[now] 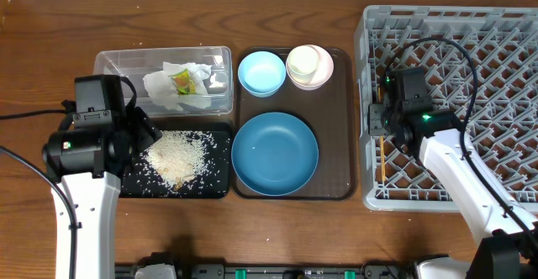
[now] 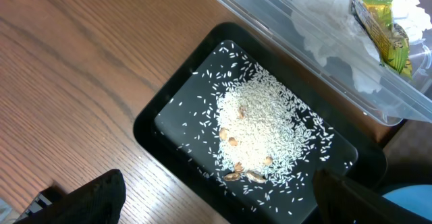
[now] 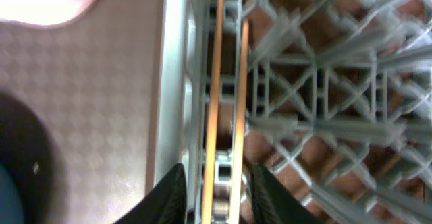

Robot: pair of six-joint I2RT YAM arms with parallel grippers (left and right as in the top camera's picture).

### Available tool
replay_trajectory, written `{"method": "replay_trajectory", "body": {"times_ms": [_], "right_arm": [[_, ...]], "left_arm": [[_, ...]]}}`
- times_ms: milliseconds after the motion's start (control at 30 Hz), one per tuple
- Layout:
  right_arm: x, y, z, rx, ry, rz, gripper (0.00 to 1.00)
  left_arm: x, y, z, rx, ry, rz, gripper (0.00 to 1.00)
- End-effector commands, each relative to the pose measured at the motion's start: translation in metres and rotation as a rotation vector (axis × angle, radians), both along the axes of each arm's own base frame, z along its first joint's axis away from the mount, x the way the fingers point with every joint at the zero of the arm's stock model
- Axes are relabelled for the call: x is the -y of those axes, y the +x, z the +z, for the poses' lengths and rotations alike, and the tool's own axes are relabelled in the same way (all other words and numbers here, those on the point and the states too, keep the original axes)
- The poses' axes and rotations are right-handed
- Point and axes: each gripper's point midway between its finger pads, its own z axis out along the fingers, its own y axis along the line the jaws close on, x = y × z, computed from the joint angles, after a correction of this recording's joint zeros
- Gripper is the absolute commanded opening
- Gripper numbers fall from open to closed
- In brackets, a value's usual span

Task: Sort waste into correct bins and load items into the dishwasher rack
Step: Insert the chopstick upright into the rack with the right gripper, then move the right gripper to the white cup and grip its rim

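My right gripper (image 1: 380,121) hangs over the left edge of the grey dishwasher rack (image 1: 504,60). In the right wrist view its jaws (image 3: 219,177) stand open either side of the two wooden chopsticks (image 3: 214,82), which lie in the rack's grid (image 3: 324,116), with a small gap to each finger. My left gripper (image 2: 219,183) is open and empty above the black tray (image 2: 169,123) of rice (image 2: 260,126). The clear tub (image 1: 109,60) holds the white napkin (image 1: 172,88) and the yellow-green wrapper (image 1: 182,81).
The brown serving tray (image 1: 336,136) carries the dark-blue plate (image 1: 275,153), the light-blue bowl (image 1: 261,71) and the pink bowl (image 1: 326,76) with the white cup (image 1: 304,62) in it. It sits between the bins and the rack.
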Motion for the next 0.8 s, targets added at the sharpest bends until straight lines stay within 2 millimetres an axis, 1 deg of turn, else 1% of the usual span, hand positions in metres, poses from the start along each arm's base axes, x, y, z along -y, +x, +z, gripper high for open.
{"method": "replay_trajectory", "body": {"times_ms": [0,133,200,300,400,467,600,667,733,767], "right_arm": [[-0.014,0.008,0.005,0.032,0.089,0.032,0.32],[-0.047,0.024,0.025,0.117,0.247,0.136,0.33],[-0.06,0.028,0.035,0.15,0.307,0.18,0.32],[-0.073,0.03,0.046,0.163,0.363,0.189,0.31],[-0.084,0.034,0.06,0.189,0.378,0.217,0.3],[-0.09,0.039,0.074,0.218,0.382,0.234,0.28],[-0.101,0.05,0.113,0.279,0.377,0.256,0.27],[-0.107,0.057,0.136,0.315,0.355,0.261,0.26],[-0.115,0.063,0.153,0.339,0.338,0.274,0.25],[-0.122,0.066,0.163,0.35,0.328,0.29,0.25]], "left_arm": [[-0.005,0.001,0.008,0.018,0.023,0.015,0.91],[-0.005,0.001,0.008,0.018,0.023,0.015,0.91],[-0.005,0.001,0.008,0.018,0.023,0.015,0.91],[-0.005,0.001,0.008,0.018,0.023,0.015,0.91],[-0.005,0.001,0.008,0.018,0.023,0.015,0.91],[-0.005,0.001,0.008,0.018,0.022,0.015,0.91],[-0.005,0.001,0.008,0.018,0.022,0.015,0.91],[-0.005,0.001,0.008,0.018,0.023,0.015,0.91],[-0.005,0.001,0.008,0.018,0.023,0.015,0.91],[-0.005,0.001,0.008,0.018,0.023,0.015,0.91]]}}
